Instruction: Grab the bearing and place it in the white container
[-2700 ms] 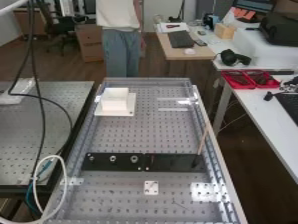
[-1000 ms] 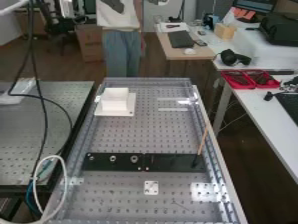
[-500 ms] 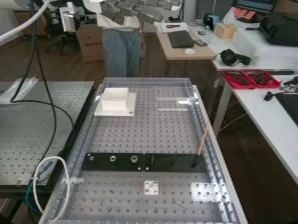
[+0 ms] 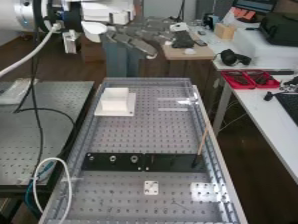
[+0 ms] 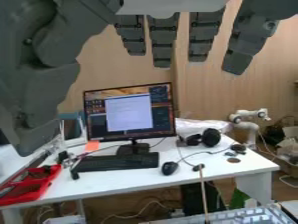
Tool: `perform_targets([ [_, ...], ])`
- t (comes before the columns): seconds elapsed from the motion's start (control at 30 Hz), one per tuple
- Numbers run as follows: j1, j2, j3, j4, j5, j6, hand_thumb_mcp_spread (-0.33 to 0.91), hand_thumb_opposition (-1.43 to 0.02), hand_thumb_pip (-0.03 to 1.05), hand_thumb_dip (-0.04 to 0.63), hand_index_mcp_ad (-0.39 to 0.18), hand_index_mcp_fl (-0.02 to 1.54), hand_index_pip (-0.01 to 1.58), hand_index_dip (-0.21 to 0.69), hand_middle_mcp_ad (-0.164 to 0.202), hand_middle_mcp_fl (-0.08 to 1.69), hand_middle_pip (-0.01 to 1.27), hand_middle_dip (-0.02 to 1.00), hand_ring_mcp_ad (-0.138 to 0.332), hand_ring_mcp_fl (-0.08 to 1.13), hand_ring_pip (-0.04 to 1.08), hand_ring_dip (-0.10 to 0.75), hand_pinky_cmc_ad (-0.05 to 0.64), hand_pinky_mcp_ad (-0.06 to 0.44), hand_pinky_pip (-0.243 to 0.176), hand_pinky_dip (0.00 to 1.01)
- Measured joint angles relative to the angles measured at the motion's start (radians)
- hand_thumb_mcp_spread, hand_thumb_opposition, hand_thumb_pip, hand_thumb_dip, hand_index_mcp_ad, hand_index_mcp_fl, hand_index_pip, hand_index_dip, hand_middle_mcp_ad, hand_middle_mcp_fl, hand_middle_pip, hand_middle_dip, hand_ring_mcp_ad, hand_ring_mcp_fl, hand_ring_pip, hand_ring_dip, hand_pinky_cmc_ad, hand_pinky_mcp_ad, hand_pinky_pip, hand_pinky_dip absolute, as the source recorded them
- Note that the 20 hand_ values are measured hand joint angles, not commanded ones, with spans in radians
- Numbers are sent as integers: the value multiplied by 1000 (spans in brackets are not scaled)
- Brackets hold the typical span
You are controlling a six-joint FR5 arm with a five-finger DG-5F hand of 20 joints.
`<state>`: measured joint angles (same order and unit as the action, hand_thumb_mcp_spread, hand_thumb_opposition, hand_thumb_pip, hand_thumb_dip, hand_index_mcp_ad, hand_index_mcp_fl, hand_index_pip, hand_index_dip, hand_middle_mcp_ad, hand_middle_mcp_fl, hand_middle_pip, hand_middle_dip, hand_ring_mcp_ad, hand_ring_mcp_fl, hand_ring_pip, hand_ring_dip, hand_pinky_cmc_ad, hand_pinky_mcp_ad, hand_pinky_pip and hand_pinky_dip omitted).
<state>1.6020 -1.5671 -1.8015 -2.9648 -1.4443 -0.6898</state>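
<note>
The hand point(image 4: 143, 37) is at the top of the high view, raised above the bench's far end, fingers extended and holding nothing. In the wrist view the hand point(image 5: 163, 42) hangs with straight, spread fingers and the thumb off to one side. A white container point(image 4: 115, 100) stands on a white plate near the bench's far left corner. Small ring-shaped metal parts, among them a larger ring like a bearing point(image 4: 134, 159), sit on a black strip point(image 4: 174, 162) across the bench; which one is the bearing I cannot tell for certain.
A thin wooden stick point(image 4: 203, 141) leans up from the black strip's right end. A small white plate point(image 4: 151, 188) lies nearer on the perforated bench point(image 4: 126, 135). Raised rails run along the bench's sides. Black cables and a white hose point(image 4: 65, 175) hang at the left.
The arm and hand have come down from above into the high view's upper left, with the hand now over the far end. The hanging cables have shifted. Bench items have not moved.
</note>
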Motion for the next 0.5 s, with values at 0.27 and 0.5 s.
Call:
perform_targets([
  [0.27, 7, -13, -55, 50, 75, -8, 243, -738, 517, 61, 7, 26, 98, -101, 87, 40, 143, 161, 175, 0, 105, 73, 361, 314, -75, 258],
  [0.5, 16, -22, -107, 114, 137, -16, 229, -738, 536, 77, 7, 24, 99, -101, 86, 40, 140, 161, 178, 0, 105, 73, 365, 311, -75, 258],
])
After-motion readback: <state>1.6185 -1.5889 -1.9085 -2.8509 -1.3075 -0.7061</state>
